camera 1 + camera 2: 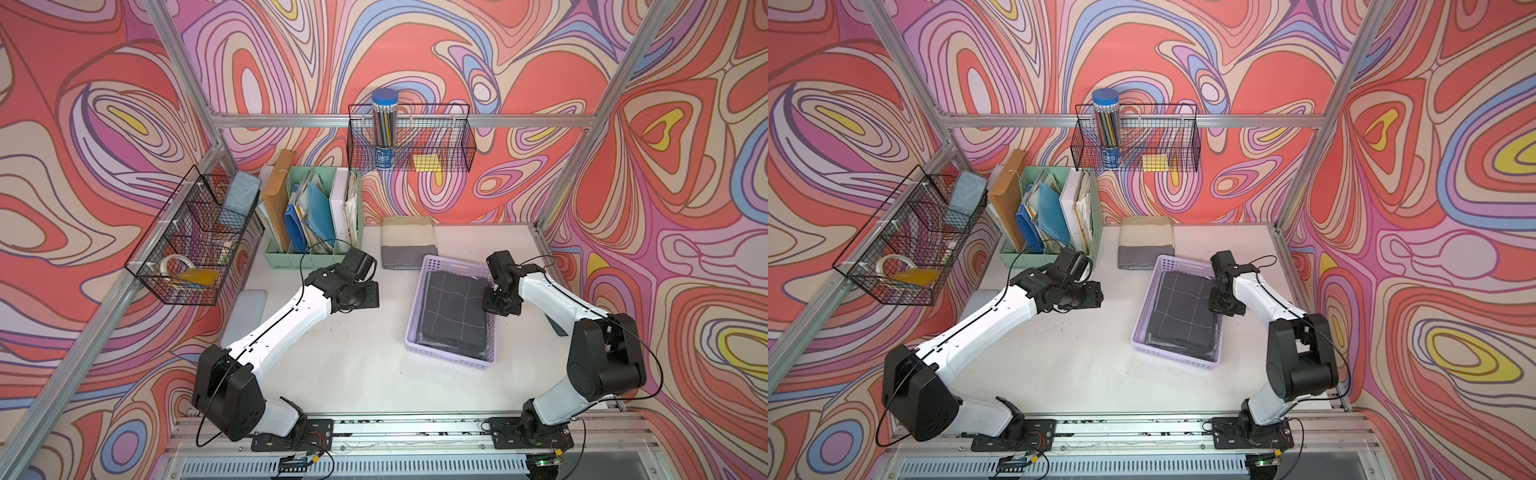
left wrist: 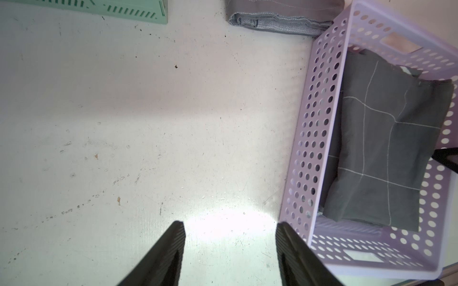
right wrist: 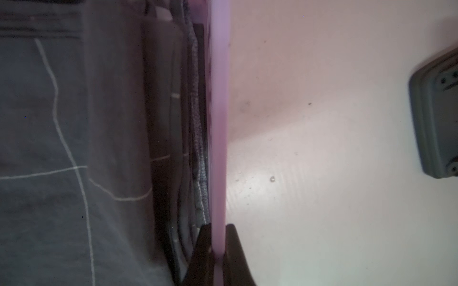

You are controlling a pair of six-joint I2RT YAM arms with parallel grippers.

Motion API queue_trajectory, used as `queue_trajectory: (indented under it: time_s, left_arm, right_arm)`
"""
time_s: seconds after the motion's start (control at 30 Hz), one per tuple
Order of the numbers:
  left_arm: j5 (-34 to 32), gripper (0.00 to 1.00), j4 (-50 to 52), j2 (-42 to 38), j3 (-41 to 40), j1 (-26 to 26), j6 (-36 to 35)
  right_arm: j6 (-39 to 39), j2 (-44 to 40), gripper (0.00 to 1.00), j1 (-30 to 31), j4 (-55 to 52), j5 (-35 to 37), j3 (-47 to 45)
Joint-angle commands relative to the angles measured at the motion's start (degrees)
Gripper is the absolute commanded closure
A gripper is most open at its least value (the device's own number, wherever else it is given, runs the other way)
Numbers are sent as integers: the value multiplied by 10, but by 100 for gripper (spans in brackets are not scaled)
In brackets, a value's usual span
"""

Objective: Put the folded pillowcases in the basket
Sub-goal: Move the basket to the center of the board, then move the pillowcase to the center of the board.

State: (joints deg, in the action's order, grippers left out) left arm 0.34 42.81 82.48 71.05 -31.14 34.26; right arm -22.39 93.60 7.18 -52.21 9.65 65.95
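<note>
Pillowcase (image 1: 455,311) looks stowed just beside the right fingers (image 3: 230,250), clamped on the basket (image 1: 451,358) wall, left fingers (image 2: 171,252) parted, empty; letting go seems next.

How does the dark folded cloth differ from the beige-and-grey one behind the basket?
Colour: the dark pillowcase is charcoal with thin white grid lines; the striped cloth has beige and cream bands and a grey end.
Place: the dark pillowcase lies inside the lavender basket; the striped cloth lies on the table beyond its far end.
Both are folded flat.
</note>
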Motion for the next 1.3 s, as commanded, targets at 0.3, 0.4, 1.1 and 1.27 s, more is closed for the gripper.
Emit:
queue_trajectory:
  time_s: [0.3, 0.4, 1.1, 1.27]
  left_arm:
    - [58, 40, -37, 91, 36, 2, -5]
    - [69, 40, -42, 126, 67, 2, -2]
    - [20, 30, 3, 526, 506, 11, 18]
    - [7, 30, -6, 556, 532, 22, 31]
  right_arm:
    - [11, 74, 95, -74, -36, 226, 61]
    - [14, 76, 82, -74, -33, 235, 88]
    - [0, -172, 52, -74, 46, 7, -4]
    - [-4, -171, 52, -74, 53, -31, -11]
